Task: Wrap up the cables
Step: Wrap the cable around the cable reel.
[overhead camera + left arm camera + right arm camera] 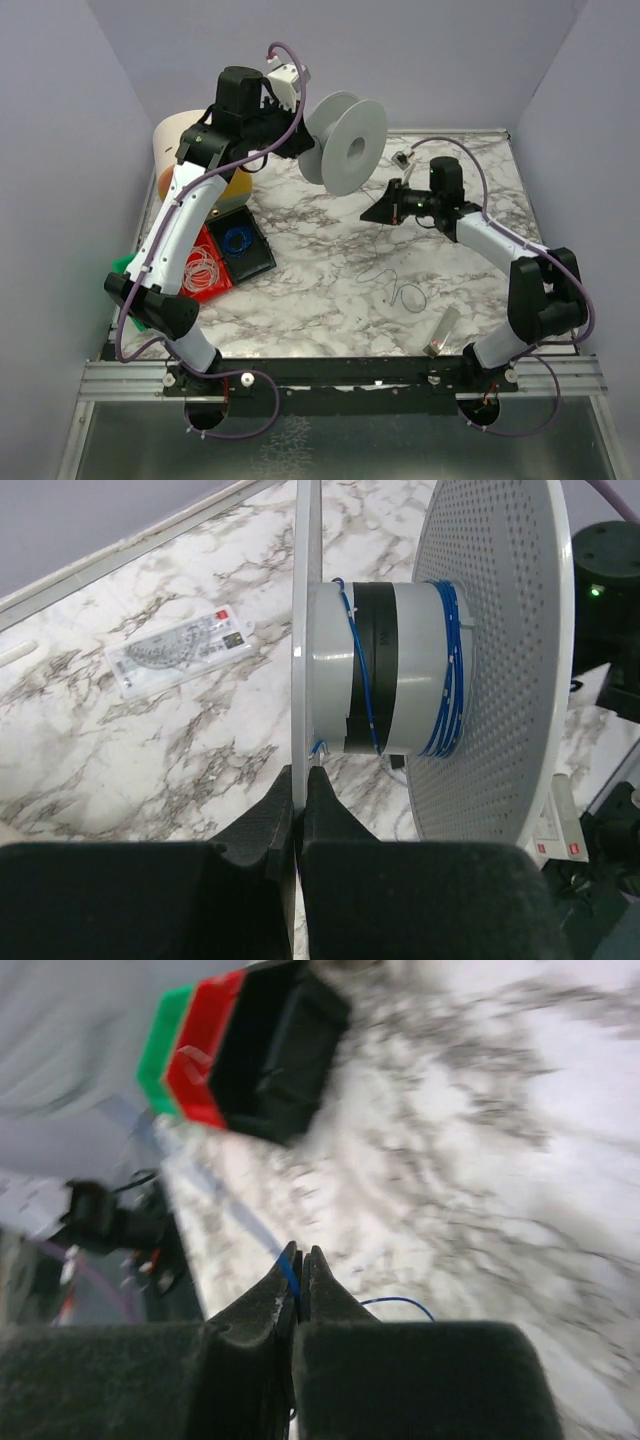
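My left gripper (300, 140) holds a grey spool (345, 140) above the table's back middle, shut on the edge of its near flange (306, 630), with the fingertips (302, 772) pinching the thin disc. Several turns of the cable, a thin blue wire (450, 670), lie round the spool's core (390, 670). My right gripper (378, 212) hovers right of the spool and is shut on the same thin blue wire (290, 1272), which shows between its tips (302, 1252). A loose wavy length of cable (405, 292) lies on the marble table.
Red (205, 270), black (240, 245) and green (122, 265) trays sit at the left, holding small coiled bundles. A clear packet (440, 333) lies near the front right. A printed label bag (175, 652) lies beyond the spool. A pale roll (180, 140) stands behind the left arm.
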You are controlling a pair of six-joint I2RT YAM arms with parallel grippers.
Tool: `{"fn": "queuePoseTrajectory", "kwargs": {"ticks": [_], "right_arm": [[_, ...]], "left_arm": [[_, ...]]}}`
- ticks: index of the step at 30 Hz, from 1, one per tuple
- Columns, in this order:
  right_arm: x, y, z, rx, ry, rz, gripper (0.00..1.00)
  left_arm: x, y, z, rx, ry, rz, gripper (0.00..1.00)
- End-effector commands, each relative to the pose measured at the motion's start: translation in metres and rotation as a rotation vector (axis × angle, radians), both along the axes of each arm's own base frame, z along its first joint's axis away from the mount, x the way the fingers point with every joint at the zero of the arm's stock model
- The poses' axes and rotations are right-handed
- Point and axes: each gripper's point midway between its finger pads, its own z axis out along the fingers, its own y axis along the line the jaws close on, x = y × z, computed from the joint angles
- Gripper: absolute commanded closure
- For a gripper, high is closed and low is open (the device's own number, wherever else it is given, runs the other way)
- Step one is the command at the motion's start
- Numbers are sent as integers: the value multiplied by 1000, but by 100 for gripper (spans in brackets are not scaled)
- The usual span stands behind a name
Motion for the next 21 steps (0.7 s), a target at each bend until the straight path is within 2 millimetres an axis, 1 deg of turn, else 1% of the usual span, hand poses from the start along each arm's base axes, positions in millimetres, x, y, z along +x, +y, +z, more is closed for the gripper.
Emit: {"fn": "queuePoseTrajectory", "kwargs": {"ticks": [1,3,6,8,10,14,17,21], "right_arm": [[59,-39,9,-137,-170,-372,99],[84,-57,12,-201,-189,-528,99],[116,-82,13,-285,-213,-713,99],[135,-100,21,-302,-246,-846,100],[150,-113,28,-319,-262,-944,100],[171,-132,44,-305,-272,-1058,99],[181,-145,51,-308,-267,-1118,100],[189,-167,65,-323,-297,-1183,100]], "left_arm": [[-28,-14,44,-112,-86,-146,100],[-32,-18,40,-120,-70,-177,100],[-36,-24,33,-130,-38,-219,100],[-37,-26,29,-133,-23,-231,100],[-39,-26,25,-131,-10,-241,100],[-44,-27,18,-128,10,-263,100],[-45,-27,16,-124,15,-266,100],[-47,-26,14,-120,20,-267,100]]}}
